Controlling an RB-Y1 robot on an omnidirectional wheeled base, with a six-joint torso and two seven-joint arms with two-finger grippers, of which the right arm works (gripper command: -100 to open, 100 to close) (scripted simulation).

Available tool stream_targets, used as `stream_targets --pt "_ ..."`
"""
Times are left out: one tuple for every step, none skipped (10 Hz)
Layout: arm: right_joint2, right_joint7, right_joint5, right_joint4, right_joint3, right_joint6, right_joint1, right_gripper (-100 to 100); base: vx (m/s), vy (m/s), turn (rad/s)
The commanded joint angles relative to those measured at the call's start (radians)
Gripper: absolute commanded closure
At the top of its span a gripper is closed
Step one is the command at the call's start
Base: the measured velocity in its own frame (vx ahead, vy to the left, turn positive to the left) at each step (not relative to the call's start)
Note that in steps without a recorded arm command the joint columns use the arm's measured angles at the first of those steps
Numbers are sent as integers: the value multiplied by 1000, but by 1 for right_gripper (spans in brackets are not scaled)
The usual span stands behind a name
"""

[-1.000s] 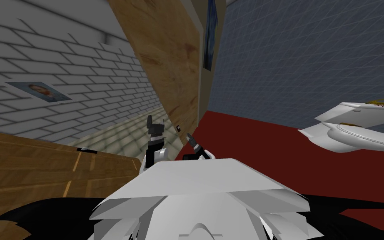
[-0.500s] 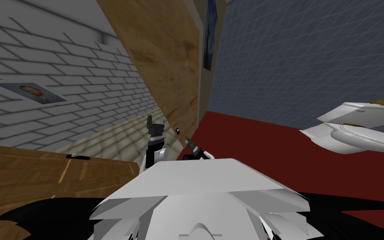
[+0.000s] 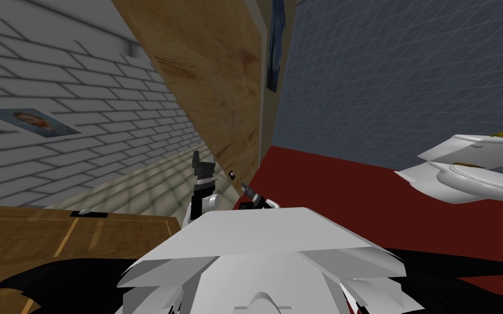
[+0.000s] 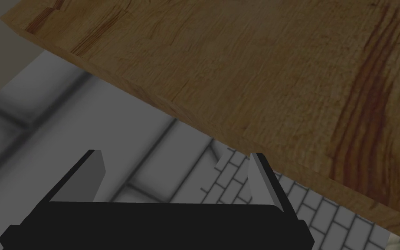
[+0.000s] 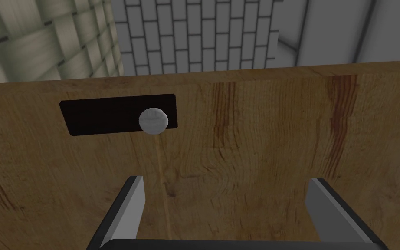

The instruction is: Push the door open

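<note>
The head camera looks steeply down and forward with a marked roll. The light brown wooden door slab (image 3: pixel 212 92) runs up the middle of its frame, and the grey brick wall (image 3: pixel 54 82) lies on the robot's left. The left wrist camera sits behind the left claw (image 4: pixel 175 152) and faces the slab's edge and face at close range, with the brick wall beyond. The right wrist camera sits behind the right claw (image 5: pixel 227 179) and faces the slab's face nearly head-on, close in. It takes in the round grey knob (image 5: pixel 153 120) on its black plate (image 5: pixel 119 114). All three views share the slab and the brick wall.
</note>
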Motion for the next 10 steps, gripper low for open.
stream_targets --pt "-15 2 2 -10 28 10 6 -100 140 11 -19" --pt "-16 -1 3 15 47 5 -3 -100 151 -16 -19" --pt "-16 -1 3 15 47 5 -3 -100 105 -10 -2" --pt "-16 -2 3 27 57 2 -8 -100 60 8 -4" --pt "-17 -3 3 40 66 -1 -13 -100 69 10 -13" --pt "-18 -5 3 52 76 -4 -18 -100 81 20 -9" --pt "-18 -7 3 72 91 -8 -26 -100 100 19 -9" --pt "-19 -8 4 89 105 -12 -33 -100 140 3 -14" --pt "-20 -10 4 107 118 -16 -39 -100 158 9 -6" --pt "-20 -11 4 117 126 -18 -44 -100 127 6 -14"
